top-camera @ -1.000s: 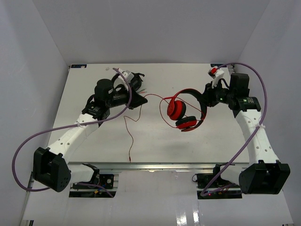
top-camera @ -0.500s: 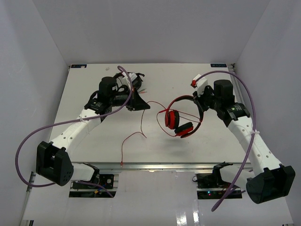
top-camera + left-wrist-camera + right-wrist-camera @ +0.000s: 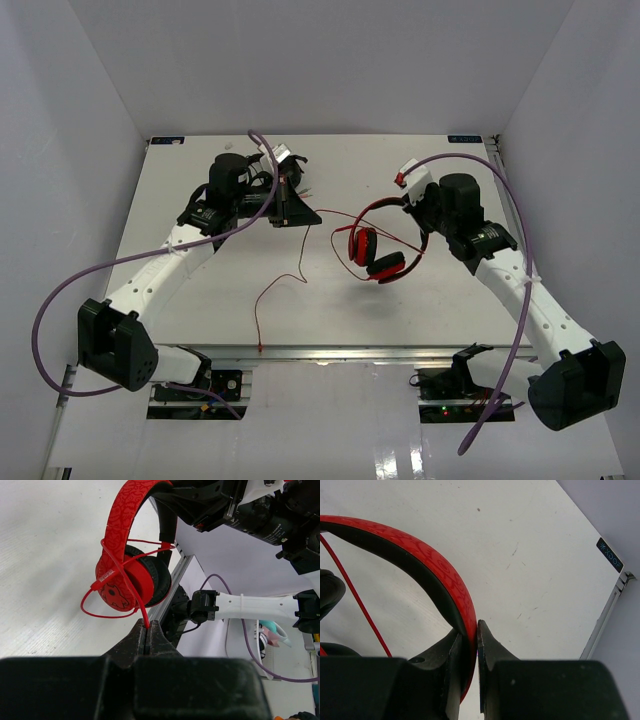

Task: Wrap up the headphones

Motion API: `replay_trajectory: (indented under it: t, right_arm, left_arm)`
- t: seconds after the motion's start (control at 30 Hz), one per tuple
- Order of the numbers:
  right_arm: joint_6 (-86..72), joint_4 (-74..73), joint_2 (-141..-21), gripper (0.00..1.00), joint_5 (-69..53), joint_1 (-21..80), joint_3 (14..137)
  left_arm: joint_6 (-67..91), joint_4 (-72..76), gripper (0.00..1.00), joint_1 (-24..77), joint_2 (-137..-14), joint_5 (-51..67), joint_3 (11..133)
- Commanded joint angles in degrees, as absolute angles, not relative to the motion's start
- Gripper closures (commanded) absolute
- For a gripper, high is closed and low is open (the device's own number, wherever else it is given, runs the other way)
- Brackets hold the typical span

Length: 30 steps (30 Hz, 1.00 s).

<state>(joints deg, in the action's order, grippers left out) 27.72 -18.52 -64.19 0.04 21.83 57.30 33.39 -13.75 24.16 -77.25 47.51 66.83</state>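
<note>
The red headphones hang above the table, held by their headband in my right gripper, which is shut on the band. The red earcups with black padding hang below the band in the left wrist view. The thin red cable runs from the earcups to my left gripper, which is shut on it at the table's middle left. A few loops of cable lie around the earcups. The cable's loose end trails down to the table's front edge.
The white table has metal rails along its front edge. Purple hoses loop off both arms. White walls close in the sides and back.
</note>
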Motion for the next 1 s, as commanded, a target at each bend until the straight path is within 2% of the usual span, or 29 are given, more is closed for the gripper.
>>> replay_trajectory:
  t: [0.0,0.57,0.97]
  right_arm:
    - [23.55,-13.56,-65.1,0.92,2.14,21.88,58.71]
    - [21.78,-11.6,-65.39,0.92,4.01,21.92,56.51]
    - [8.29,-13.9,-72.81,0.92,-3.13,21.87,61.96]
  left_arm:
    - [35.52,-14.81,1.0,23.99,-76.02,47.3,69.22]
    - [43.16,-16.44,1.0,23.99,-77.93,42.34,76.26]
    - [48.09,-16.01,1.0,27.17,-82.03,41.8,78.49]
